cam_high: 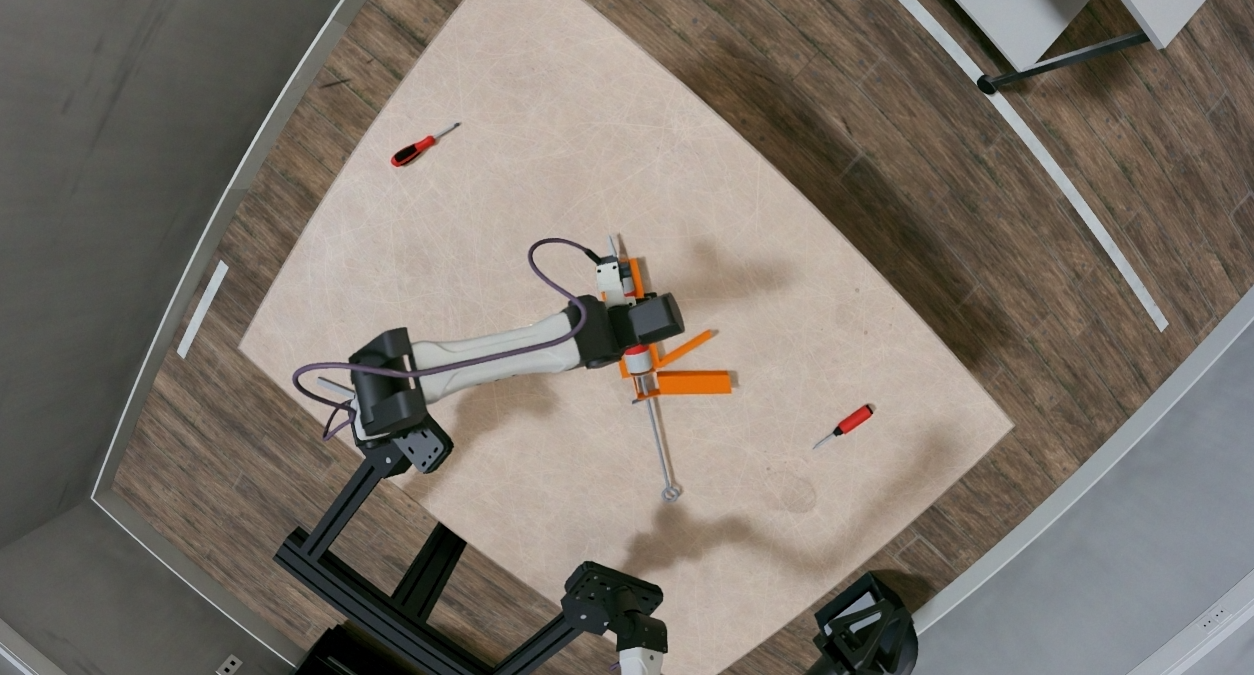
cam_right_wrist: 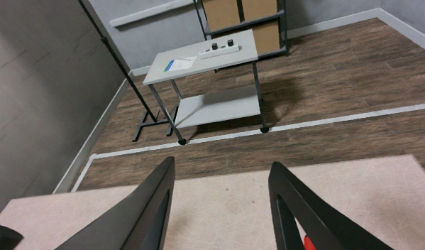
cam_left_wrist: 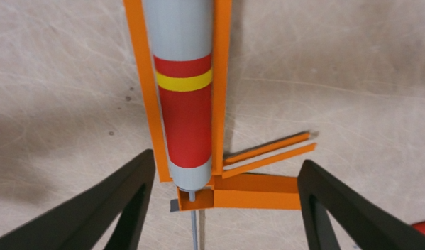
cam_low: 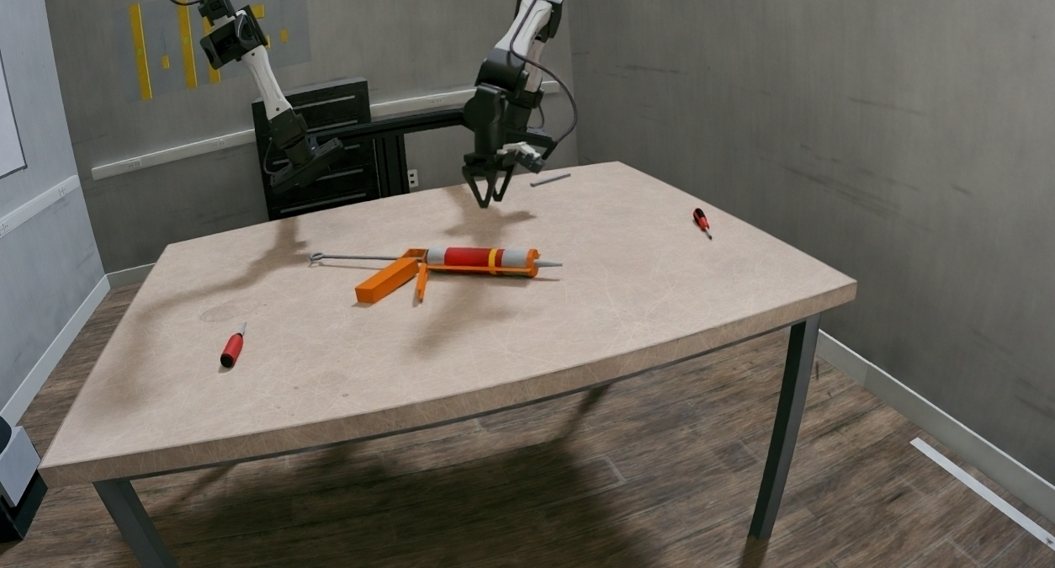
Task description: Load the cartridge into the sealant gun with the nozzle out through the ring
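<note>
The cartridge (cam_high: 638, 362) (cam_low: 466, 257) (cam_left_wrist: 187, 124) is lying in the orange sealant gun (cam_high: 694, 382) (cam_low: 385, 279) (cam_left_wrist: 257, 199), between its side rails, and its nozzle (cam_high: 613, 247) (cam_low: 548, 264) is put out through the front ring (cam_low: 532, 262). Whether the cup is fully reached cannot be told. Behind the handle, the rod (cam_high: 661, 451) (cam_low: 357, 257) (cam_left_wrist: 194, 231) is extended. The gun is supported by the pale, scratched table (cam_high: 526, 188) (cam_low: 591, 327) (cam_left_wrist: 328, 53) (cam_right_wrist: 225, 209). The left gripper (cam_low: 490, 202) (cam_left_wrist: 227, 163) is held above, quite widely opened, with nothing gripped. The right gripper (cam_right_wrist: 222, 167) is half opened and empty. Two screwdrivers, a red one (cam_high: 852, 419) (cam_low: 231, 349) (cam_left_wrist: 423, 228) (cam_right_wrist: 308, 243) and a red-black one (cam_high: 412, 153) (cam_low: 699, 217), are placed well apart. The wooden floor (cam_high: 789, 100) (cam_low: 664, 431) (cam_right_wrist: 328, 82) is enclosed by grey walls (cam_high: 131, 144) (cam_low: 812, 70) (cam_right_wrist: 37, 89); a cart (cam_high: 1017, 12) (cam_right_wrist: 157, 72) is parked there.
</note>
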You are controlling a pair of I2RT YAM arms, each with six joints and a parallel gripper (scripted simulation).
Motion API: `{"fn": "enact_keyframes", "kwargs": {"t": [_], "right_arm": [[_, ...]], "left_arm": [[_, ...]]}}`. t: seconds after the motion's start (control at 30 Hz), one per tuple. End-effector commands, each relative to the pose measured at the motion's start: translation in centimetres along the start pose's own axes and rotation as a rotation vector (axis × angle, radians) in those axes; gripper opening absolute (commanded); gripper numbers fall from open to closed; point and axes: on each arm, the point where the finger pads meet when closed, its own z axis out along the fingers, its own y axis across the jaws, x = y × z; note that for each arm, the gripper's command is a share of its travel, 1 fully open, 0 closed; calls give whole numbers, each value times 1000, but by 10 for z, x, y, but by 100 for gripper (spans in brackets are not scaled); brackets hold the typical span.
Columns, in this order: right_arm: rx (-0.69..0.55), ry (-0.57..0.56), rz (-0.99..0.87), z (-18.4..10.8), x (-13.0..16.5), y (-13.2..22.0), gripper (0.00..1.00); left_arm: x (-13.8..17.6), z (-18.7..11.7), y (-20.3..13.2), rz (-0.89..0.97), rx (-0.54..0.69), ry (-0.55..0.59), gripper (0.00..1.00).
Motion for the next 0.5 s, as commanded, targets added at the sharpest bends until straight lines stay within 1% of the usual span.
{"fn": "enact_keyframes", "kwargs": {"t": [0.0,0.03,0.13,0.23,0.3,0.33,0.37,0.43,0.47], "right_arm": [[-11,-50,5,-7,-16,3,51],[-7,-30,5,-4,-8,2,51],[-1,-14,5,-1,-1,0,51],[6,-22,5,-3,-8,-2,51],[7,-15,5,-2,-5,-3,51],[12,10,5,1,4,-4,51],[6,9,5,1,4,-2,51],[6,9,5,1,4,-2,51],[-1,-13,3,-1,-4,0,51]], "left_arm": [[-13,-15,-11,54,99,18,72],[-18,-21,-12,61,118,15,72],[-36,-36,-15,80,177,-1,72],[-52,-53,-18,101,237,-20,72],[-63,-64,-20,116,277,-35,72],[-68,-69,-20,124,295,-43,72],[-73,-75,-21,132,316,-50,72],[-73,-75,-21,132,316,-50,72],[-78,-80,-21,140,333,-60,72]]}}
